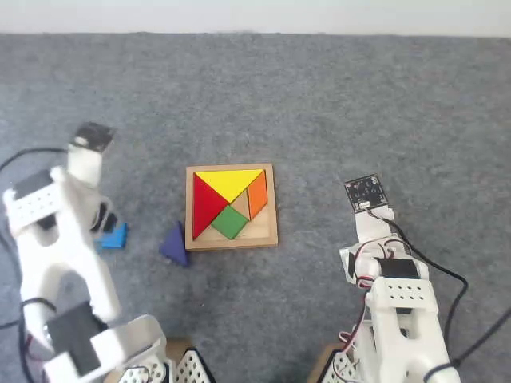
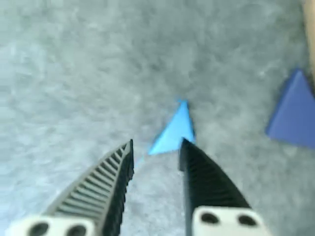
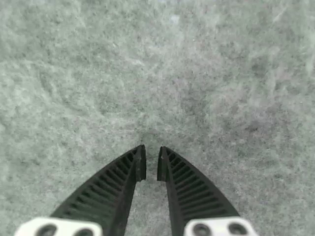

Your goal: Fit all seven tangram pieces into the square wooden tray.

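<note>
In the wooden tray, four coloured pieces were seated; the light-blue triangle and dark-blue triangle were left outside. The left pincer was spread, the right pincer clenched, empty.

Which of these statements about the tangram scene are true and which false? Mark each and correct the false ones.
1. The yellow triangle lies in the tray. True.
2. All seven pieces are in the tray. False: the light blue triangle and the dark blue triangle lie on the carpet beside it.
3. The left arm's jaws stand open at the light blue triangle. True.
4. The right arm's jaws grip the green piece. False: they hold nothing; it sits in the tray.
</note>
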